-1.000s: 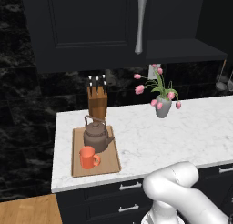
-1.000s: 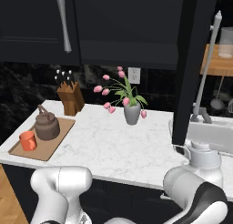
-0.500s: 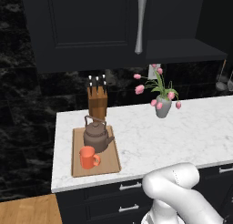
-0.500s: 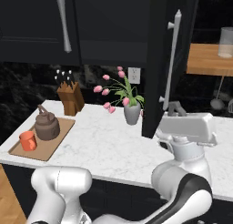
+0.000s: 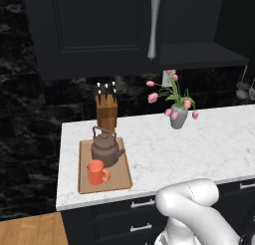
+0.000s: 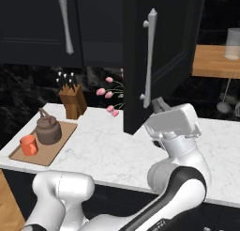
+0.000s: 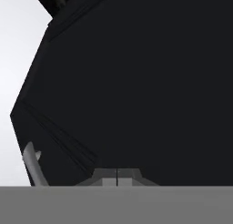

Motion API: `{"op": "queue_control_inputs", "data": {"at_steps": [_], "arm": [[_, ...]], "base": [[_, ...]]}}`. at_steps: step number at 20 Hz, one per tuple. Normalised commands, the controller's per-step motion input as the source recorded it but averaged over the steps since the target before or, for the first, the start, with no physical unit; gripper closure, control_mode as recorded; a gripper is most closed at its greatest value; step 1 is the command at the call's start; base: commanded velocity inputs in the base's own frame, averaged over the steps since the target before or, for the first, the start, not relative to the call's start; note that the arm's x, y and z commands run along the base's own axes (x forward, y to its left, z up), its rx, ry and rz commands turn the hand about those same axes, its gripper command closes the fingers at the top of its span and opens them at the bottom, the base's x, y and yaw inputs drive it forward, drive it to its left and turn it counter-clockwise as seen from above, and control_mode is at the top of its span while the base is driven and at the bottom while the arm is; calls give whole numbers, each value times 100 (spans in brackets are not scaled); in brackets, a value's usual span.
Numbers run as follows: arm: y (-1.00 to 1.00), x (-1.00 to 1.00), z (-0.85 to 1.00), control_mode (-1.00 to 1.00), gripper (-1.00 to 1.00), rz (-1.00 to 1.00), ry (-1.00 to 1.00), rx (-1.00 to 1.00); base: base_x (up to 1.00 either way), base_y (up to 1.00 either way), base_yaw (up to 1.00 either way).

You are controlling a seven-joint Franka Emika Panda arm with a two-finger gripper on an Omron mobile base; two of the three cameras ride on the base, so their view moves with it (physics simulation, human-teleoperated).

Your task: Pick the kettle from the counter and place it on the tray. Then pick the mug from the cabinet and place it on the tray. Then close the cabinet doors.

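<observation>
The right cabinet door [image 6: 161,61] hangs part way open, sticking out over the counter [image 6: 112,152]. It is dark, with a long silver handle [image 6: 149,56] down its front. In the hand view the door [image 7: 136,82] is very close to the camera, and a bit of the silver handle [image 7: 31,161] peeks in at the lower left. The left cabinet door [image 5: 94,30] is closed flat, and its own silver handle [image 5: 153,27] runs down its right side.

The counter is white with grey lines, over dark drawers [image 5: 119,219]. The wall behind it is black and shiny. At the left end of the counter lies the wooden tray [image 5: 119,177]. The brown kettle [image 5: 106,148] sits on the tray, and the orange mug [image 5: 96,172] stands on the tray too, just in front of the kettle. Behind the tray stands a wooden knife block [image 5: 106,114]. A grey vase with pink flowers [image 5: 177,112] stands further right on the counter.

The gripper [image 6: 158,104] is up beside the open door, near the bottom end of its handle, and well away from the tray. Its two fingers [image 7: 105,174] are pressed together with nothing between them. I cannot tell if they touch the door.

On the far right a wooden shelf [image 6: 213,61] holds a clear glass [image 6: 233,43].
</observation>
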Motion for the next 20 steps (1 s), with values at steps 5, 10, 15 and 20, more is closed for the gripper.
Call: {"op": "queue_control_inputs", "data": {"at_steps": [5,10,15,20], "arm": [[56,0,68,-100,100,0,10,-11],[46,0,63,-100,100,0,15,-9],[43,4,58,-100,100,0,21,-7],[44,24,40,-100,100,0,26,-7]], "base": [[0,0,0],[0,0,0],[0,0,0],[0,0,0]]}}
